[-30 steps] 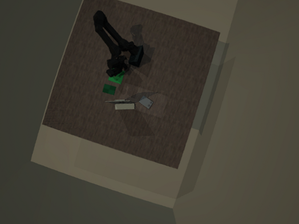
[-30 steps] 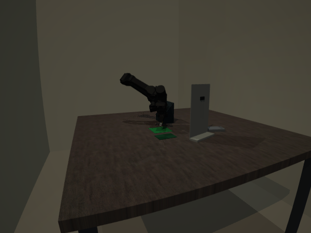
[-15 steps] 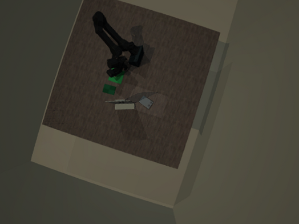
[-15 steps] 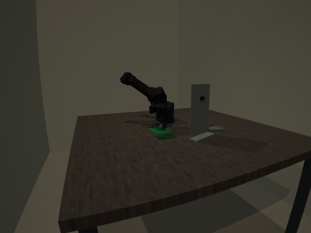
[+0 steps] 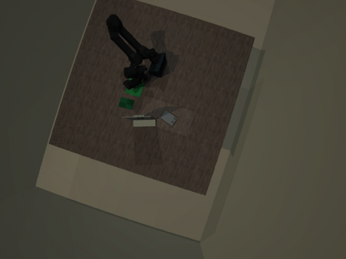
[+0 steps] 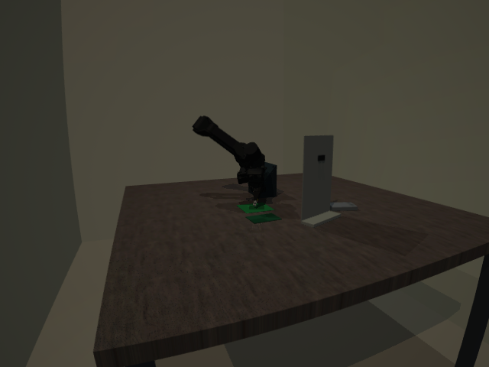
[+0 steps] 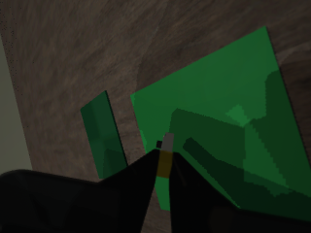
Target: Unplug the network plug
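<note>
The plug [image 6: 255, 203] [image 7: 167, 143] is small and pale with a yellow part [image 7: 165, 165], and it is out of the socket. My gripper [image 7: 165, 156] is shut on it, fingers pointing down. The plug is low over the bright green square [image 5: 139, 92] [image 6: 243, 207] [image 7: 209, 80]; whether it touches the surface cannot be told. In the wrist view it lies inside the square's edge on the darker patch's side. In the top view the arm hides the plug. The upright panel [image 5: 136, 117] [image 6: 315, 185] has a dark, empty socket opening [image 6: 321, 157].
A darker green patch [image 5: 126, 103] [image 6: 263, 218] [image 7: 101, 131] lies beside the square, on the panel's side. The panel stands on a pale foot [image 5: 144, 123] [image 6: 322, 218]. A flat grey box [image 5: 168, 118] [image 6: 343, 206] lies beside the panel. The arm's dark base [image 5: 158, 67] [image 6: 270, 180] is behind the square.
</note>
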`<control>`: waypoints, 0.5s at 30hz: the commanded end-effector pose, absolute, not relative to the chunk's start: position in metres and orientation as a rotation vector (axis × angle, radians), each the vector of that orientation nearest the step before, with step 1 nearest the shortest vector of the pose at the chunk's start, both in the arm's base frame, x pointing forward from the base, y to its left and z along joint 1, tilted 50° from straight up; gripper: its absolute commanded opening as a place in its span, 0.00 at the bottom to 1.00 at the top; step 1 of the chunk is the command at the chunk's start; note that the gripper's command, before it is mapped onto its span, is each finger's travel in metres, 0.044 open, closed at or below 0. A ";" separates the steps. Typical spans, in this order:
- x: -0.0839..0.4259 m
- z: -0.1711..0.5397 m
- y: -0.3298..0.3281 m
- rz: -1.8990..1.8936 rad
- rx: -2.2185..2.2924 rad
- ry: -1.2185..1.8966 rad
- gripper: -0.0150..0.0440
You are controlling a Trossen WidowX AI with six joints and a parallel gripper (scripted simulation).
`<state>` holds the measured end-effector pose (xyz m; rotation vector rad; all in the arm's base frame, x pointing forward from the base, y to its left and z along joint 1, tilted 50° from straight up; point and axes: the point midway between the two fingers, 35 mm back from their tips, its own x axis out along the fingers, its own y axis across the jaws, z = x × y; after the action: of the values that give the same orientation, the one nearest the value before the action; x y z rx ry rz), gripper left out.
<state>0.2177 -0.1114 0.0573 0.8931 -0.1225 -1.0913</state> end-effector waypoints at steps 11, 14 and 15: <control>0.213 0.052 -0.119 -1.089 0.875 -0.114 0.25; 0.212 0.052 -0.120 -1.088 0.873 -0.116 0.25; 0.212 0.052 -0.120 -1.088 0.873 -0.116 0.25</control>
<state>0.2146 -0.1192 0.0554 0.8827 -0.1309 -1.0850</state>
